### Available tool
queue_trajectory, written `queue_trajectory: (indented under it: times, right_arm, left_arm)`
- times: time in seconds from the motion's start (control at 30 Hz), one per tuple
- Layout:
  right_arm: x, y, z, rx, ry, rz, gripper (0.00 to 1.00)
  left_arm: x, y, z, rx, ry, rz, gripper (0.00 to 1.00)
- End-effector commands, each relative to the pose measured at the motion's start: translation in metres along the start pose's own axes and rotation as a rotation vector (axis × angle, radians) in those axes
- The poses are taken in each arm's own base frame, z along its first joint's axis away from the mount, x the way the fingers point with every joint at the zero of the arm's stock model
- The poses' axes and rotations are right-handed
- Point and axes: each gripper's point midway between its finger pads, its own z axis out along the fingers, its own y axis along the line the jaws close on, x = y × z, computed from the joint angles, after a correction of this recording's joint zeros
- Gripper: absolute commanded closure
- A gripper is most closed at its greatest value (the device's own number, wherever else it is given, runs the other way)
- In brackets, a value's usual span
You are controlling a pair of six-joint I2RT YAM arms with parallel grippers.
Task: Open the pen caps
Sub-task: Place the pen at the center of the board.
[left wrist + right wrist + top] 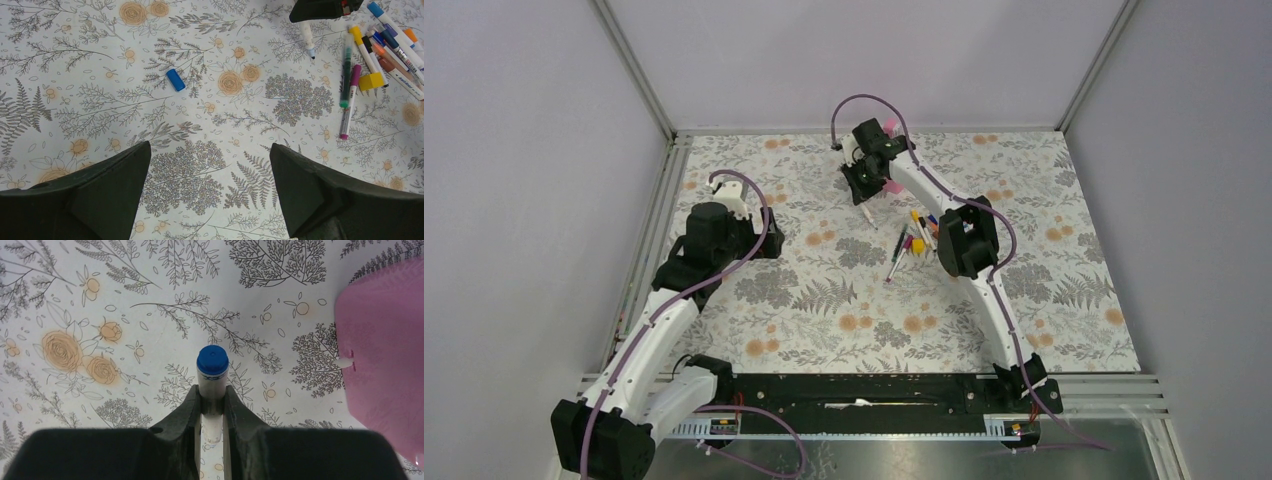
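Right gripper (212,395) clamped on pen (212,371) near table's (824,300) far edge, beside pink wedge (385,355). Left gripper (210,165) jaws apart; blue cap (175,80) loose on table.

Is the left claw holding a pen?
No, the left gripper is wide open with nothing between its jaws.

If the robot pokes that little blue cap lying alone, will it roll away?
Probably: the blue cap is a short cylinder lying on its side, so it likely rolls. It looks tiny and plastic, so probably light and stiff.
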Motion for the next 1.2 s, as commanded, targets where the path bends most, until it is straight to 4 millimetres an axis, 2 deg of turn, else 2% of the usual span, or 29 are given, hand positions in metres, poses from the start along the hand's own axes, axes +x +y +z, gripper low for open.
queue_trajectory:
  times: [0.0, 0.2, 0.33, 0.47, 0.53, 0.67, 0.73, 0.83, 0.93, 0.97, 1.03, 1.17]
  right_arm:
    - [-0.013, -0.002, 0.002, 0.058, -0.024, 0.009, 0.86]
    - [-0.015, -0.011, 0.018, 0.102, -0.037, 0.008, 0.78]
    - [-0.018, -0.015, 0.024, 0.119, -0.046, 0.008, 0.67]
    - [-0.025, -0.014, 0.014, 0.126, -0.066, 0.001, 0.54]
    - [-0.032, -0.013, 0.003, 0.124, -0.084, -0.004, 0.51]
    - [-0.048, 0.003, -0.038, 0.087, -0.133, -0.035, 0.45]
    - [-0.05, 0.014, -0.062, 0.057, -0.149, -0.066, 0.41]
    - [-0.045, 0.04, -0.105, -0.038, -0.171, -0.134, 0.31]
    - [-0.025, 0.064, -0.146, -0.124, -0.187, -0.21, 0.27]
    - [-0.02, 0.074, -0.17, -0.143, -0.219, -0.247, 0.26]
    - [0.006, 0.087, -0.193, -0.181, -0.226, -0.302, 0.24]
    - [0.069, 0.102, -0.218, -0.225, -0.248, -0.449, 0.14]
  left_arm:
    - [-0.015, 0.003, -0.001, -0.013, -0.059, 0.016, 0.01]
    - [-0.013, 0.003, 0.001, -0.011, -0.05, 0.015, 0.01]
    - [-0.012, 0.002, 0.002, -0.009, -0.043, 0.014, 0.01]
    - [-0.011, 0.001, 0.002, -0.003, -0.042, 0.015, 0.01]
    - [-0.012, 0.001, 0.001, -0.001, -0.045, 0.015, 0.01]
    - [-0.014, -0.003, -0.002, 0.018, -0.056, 0.017, 0.01]
    - [-0.015, -0.005, -0.003, 0.03, -0.063, 0.015, 0.01]
    - [-0.013, -0.007, -0.004, 0.043, -0.062, 0.006, 0.01]
    - [-0.014, -0.017, -0.006, 0.095, -0.062, 0.009, 0.01]
    - [-0.015, -0.021, -0.008, 0.121, -0.062, 0.007, 0.01]
    - [-0.016, -0.035, -0.011, 0.197, -0.063, -0.003, 0.01]
    - [-0.005, -0.074, -0.014, 0.42, 0.007, -0.089, 0.01]
